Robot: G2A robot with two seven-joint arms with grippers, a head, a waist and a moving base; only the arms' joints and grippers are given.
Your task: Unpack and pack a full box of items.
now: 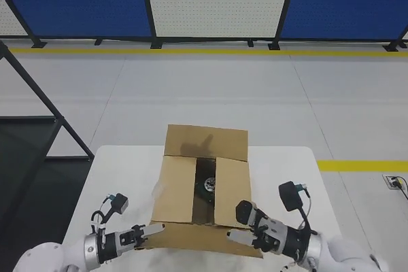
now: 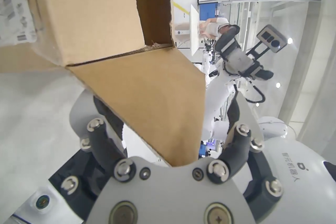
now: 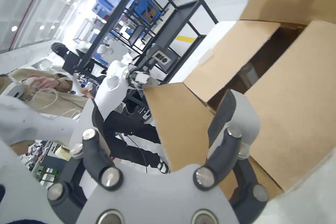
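From the top view we look down from above the arms onto the table and the box, facing out over the floor. At the left wrist we sit just behind the left gripper, close against the near flap, facing across to the right arm. At the right wrist we sit behind the right gripper, facing over the box top to the left arm. All three views share that flap.

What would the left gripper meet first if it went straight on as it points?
The left gripper would most likely meet the near flap of the box first. The flap lies between its open fingers, though depth is unclear.
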